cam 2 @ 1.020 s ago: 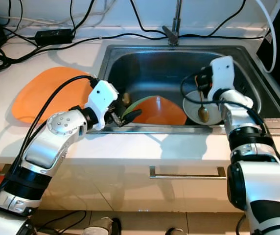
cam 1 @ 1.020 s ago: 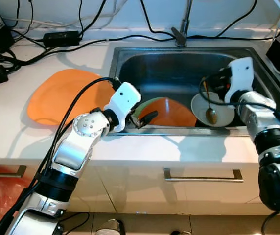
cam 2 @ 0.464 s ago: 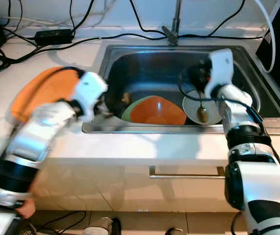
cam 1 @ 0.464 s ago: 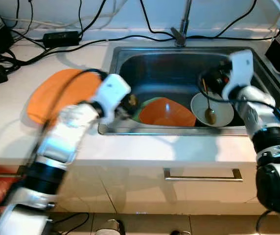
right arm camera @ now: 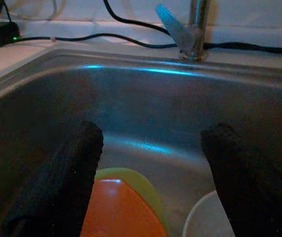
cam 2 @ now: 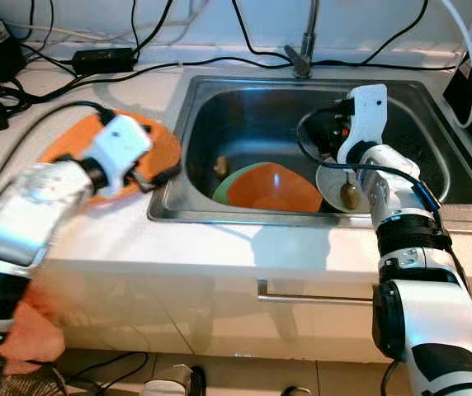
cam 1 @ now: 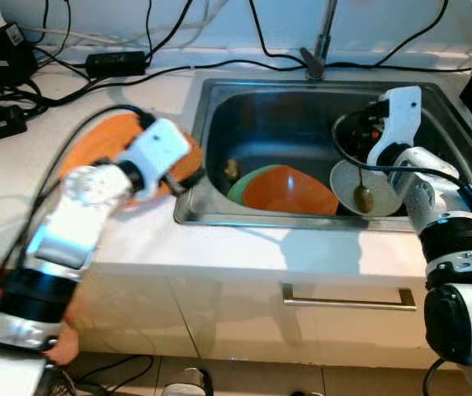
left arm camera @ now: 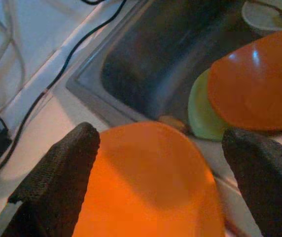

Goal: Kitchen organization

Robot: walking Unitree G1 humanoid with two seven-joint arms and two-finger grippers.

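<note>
- Orange plate (cam 1: 290, 190) lies tilted in the sink (cam 1: 219, 99), stacked on a green plate (cam 1: 238, 183) whose edge peeks out on the left; a second orange plate (cam 2: 158, 148) rests on the white counter (cam 1: 21, 173) just beside the sink's left rim.
- Left gripper (left arm camera: 160, 163), which a second ago reached over the sink's front rim towards the stacked plates, has pulled back and now hovers over the counter plate, fingers spread wide and holding nothing.
- That retreat suggests the sink plates were left ungrasped, so that part of the tidying is likely not done; the arm is motion-blurred, so its exact pose is hard to judge.
- Right gripper (right arm camera: 151, 163) hangs inside the sink above the white bowl (cam 1: 384, 196), which has a spoon (cam 1: 364, 196) in it, fingers wide apart and empty, much as before.
- Small brownish scrap (cam 1: 232, 169) sits on the sink floor near the green plate.
</note>
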